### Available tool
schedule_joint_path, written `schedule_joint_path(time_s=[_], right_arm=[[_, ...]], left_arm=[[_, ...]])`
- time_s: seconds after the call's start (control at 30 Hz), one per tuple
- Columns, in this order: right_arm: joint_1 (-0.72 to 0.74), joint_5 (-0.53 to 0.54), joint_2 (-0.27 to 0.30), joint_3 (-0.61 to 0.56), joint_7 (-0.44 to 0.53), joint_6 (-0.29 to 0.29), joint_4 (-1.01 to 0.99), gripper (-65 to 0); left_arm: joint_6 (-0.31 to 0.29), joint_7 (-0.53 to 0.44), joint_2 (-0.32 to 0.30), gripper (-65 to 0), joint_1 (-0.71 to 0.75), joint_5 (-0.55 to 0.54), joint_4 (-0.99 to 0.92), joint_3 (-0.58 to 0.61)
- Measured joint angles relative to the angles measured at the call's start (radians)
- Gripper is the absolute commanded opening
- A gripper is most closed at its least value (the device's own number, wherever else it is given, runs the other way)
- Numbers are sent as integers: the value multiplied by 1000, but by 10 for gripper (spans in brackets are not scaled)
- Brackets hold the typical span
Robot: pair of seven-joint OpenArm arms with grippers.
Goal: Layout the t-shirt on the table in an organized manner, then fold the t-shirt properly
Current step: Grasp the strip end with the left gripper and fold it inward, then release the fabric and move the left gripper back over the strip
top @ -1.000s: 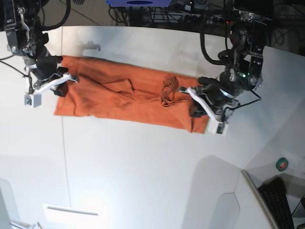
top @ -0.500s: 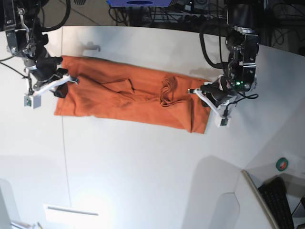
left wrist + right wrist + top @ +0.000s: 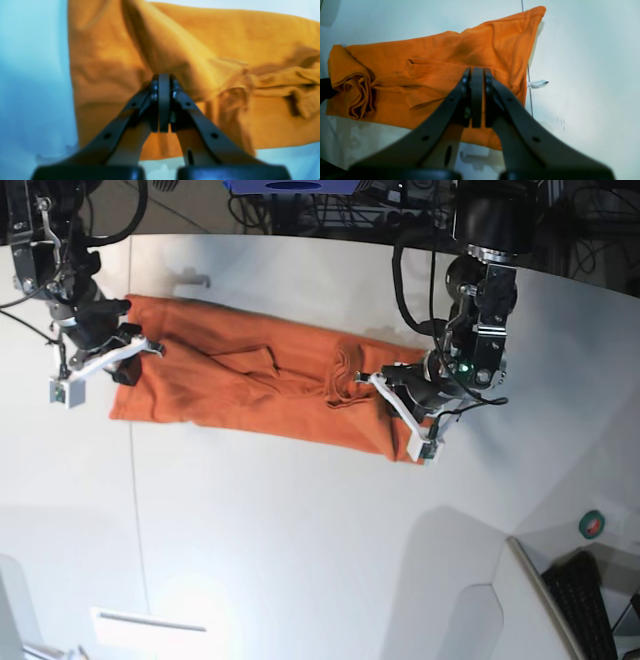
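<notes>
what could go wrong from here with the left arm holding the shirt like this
The t-shirt lies as a long strip with its collar bunched near the left gripper; pulling further could drag those wrinkles along instead of flattening them. Both grippers look shut on thin folds, so the right gripper may slip off its end. The far corner sits over the table seam and might catch.

You see the left wrist view blurred; its top edge cuts off the bright orange cloth t-shirt [image 3: 212,50].
</notes>
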Motion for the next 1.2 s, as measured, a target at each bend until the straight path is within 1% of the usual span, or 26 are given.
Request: schedule_joint_path(time_s=[0.07,0.13,0.23,0.33,0.37,0.5,0.53,0.6,0.67,0.73,0.8,0.87,0.93,0.97,1.03,1.1,1.13,1.2], right_arm=[[0,0,0,1,0,0,0,-650],[0,0,0,1,0,0,0,-650],[0,0,0,1,0,0,0,-650],[5,0,1,1,0,0,0,-650],[9,0,1,1,0,0,0,-650],[13,-3,3,1,1,0,0,-650],[13,-3,2,1,-1,0,0,-650],[13,-3,2,1,0,0,0,-650],[14,-3,2,1,-1,0,0,-650],[10,-3,3,3,0,0,0,-650],[11,-3,2,2,-1,0,0,-650],[10,-3,2,3,1,0,0,-650],[11,-3,2,3,0,0,0,-650],[11,-3,2,3,0,0,0,-650],[14,-3,2,2,0,0,0,-650],[18,-3,2,2,-1,0,-1,-650],[20,-3,3,2,0,0,-1,-650],[28,-4,3,2,0,0,-1,-650]], left_arm=[[0,-1,-1,-650,-13,-2,-6,0],[0,0,13,-650,-21,-2,-6,0],[0,6,49,-650,-49,0,-13,3],[0,3,89,-650,-107,0,-41,4],[0,-1,101,-650,-126,-1,-56,13],[2,-8,116,-650,-190,-4,-154,124],[4,-4,128,-650,-198,-4,-169,140],[3,3,161,-650,-203,-3,-163,141],[-1,7,173,-650,-203,-4,-111,130],[-3,0,161,-650,-185,-3,-12,109],[-4,-19,111,-650,-141,-13,92,81],[5,-2,55,-650,-81,6,153,52],[8,60,11,-650,-38,60,183,37],[8,91,6,-650,-24,83,190,34],[6,110,11,-650,-19,109,190,40],[2,98,26,-650,-22,130,177,55],[-10,92,34,-650,-24,129,154,58],[-7,105,42,-650,-32,132,98,58]])
